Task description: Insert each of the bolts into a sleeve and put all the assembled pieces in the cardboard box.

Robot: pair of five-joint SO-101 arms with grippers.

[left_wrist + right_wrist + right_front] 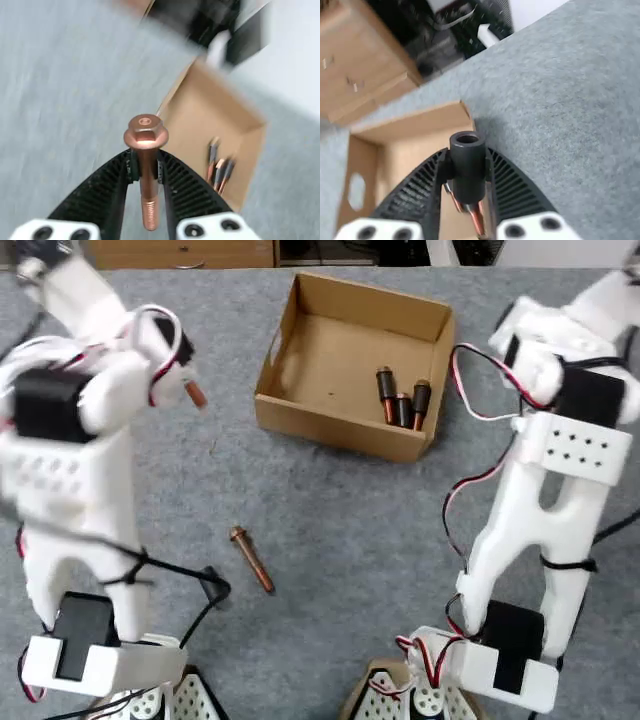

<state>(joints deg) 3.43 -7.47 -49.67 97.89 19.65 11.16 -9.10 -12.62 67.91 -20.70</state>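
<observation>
My left gripper [183, 368] is shut on a copper bolt [195, 393] and holds it in the air, left of the cardboard box [340, 430]. In the left wrist view the bolt [145, 150] stands between the fingers [112, 187], hexagonal head toward the camera. My right gripper [467, 165] is shut on a black sleeve [467, 160] with its open bore facing the camera, in the air right of the box. A copper tip [477, 222] shows under the sleeve; I cannot tell whether it sits in it. Three assembled pieces [402, 400] lie in the box's right corner.
A second copper bolt [251, 559] lies loose on the grey mat [340, 540], in front of the box between the two arm bases. The right arm [550, 470] rises right of the box. Cables hang from both arms.
</observation>
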